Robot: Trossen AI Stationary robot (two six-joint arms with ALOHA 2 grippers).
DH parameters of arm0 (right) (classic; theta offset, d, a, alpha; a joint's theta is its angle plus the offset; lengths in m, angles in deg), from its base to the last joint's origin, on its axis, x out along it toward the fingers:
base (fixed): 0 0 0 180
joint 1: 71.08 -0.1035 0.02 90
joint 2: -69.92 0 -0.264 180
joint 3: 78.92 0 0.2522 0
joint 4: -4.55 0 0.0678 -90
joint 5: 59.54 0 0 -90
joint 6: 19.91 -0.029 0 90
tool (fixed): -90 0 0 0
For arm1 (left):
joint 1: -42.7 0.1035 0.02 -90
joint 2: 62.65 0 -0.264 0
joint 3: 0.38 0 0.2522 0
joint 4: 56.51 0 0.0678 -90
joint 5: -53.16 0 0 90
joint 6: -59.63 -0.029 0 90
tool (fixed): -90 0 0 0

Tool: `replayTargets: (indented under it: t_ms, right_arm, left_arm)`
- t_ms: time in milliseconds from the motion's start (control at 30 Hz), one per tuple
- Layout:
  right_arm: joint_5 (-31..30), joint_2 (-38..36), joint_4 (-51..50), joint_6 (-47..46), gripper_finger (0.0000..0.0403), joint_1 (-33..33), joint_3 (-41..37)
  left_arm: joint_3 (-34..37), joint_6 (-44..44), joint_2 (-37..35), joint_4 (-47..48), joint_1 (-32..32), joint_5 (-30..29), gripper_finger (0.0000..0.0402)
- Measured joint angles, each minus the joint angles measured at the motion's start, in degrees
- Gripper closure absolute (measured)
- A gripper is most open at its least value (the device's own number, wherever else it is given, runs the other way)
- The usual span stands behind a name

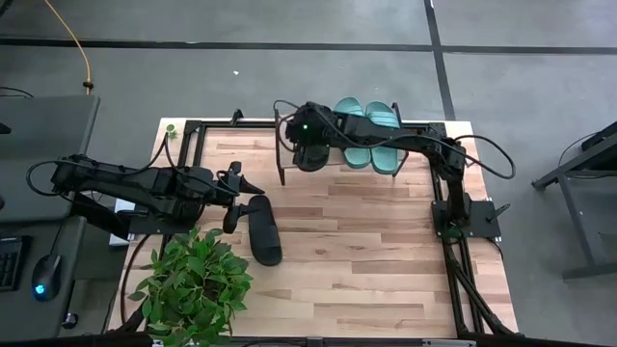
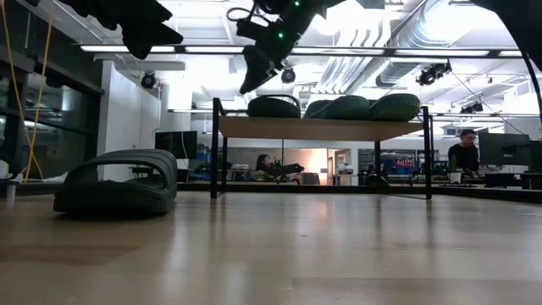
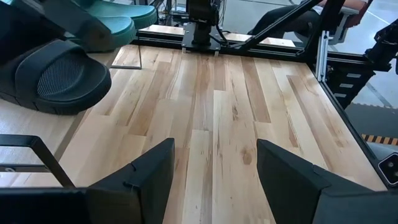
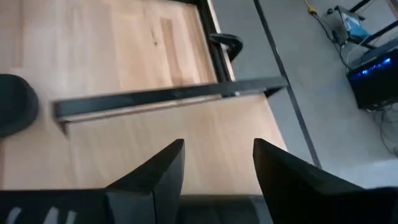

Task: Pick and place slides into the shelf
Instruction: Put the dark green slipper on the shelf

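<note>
Shelf (image 1: 289, 146) | two teal slides (image 1: 369, 145), one black on top | one black slide (image 1: 262, 230) on table | both jaws released

No text, label, brand, number or sign can be read in any of the views. In the low view, a small blue-and-red panel (image 2: 405, 161) in the room far behind the table may carry lettering, but it is too small to make out.
</note>
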Motion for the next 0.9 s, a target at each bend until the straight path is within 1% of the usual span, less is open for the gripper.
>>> replayTargets:
  t_ms: [100,267,433,567,900]
  right_arm:
    - [1.48,0.00,-1.78,-0.74,0.0221,1.02,0.02]
    - [1.08,0.02,-5.49,-2.68,0.0221,1.48,0.03]
    - [-5.32,0.02,-9.34,-4.00,0.0221,0.78,0.17]
    - [-8.98,-0.01,-11.64,-4.26,0.0221,0.41,0.20]
    - [-10.20,-0.11,-14.70,-7.28,0.0221,0.41,0.26]
  left_arm:
    - [0.00,0.00,0.01,0.00,0.00,0.01,0.0192]
    - [-0.02,0.00,-0.01,-0.04,0.00,-0.01,0.0192]
    - [-0.02,0.02,0.01,-0.04,-0.02,-0.01,0.0192]
    - [-0.02,0.02,-0.01,-0.07,-0.02,-0.01,0.0192]
    - [-0.01,0.02,0.01,-0.04,-0.02,-0.01,0.0192]
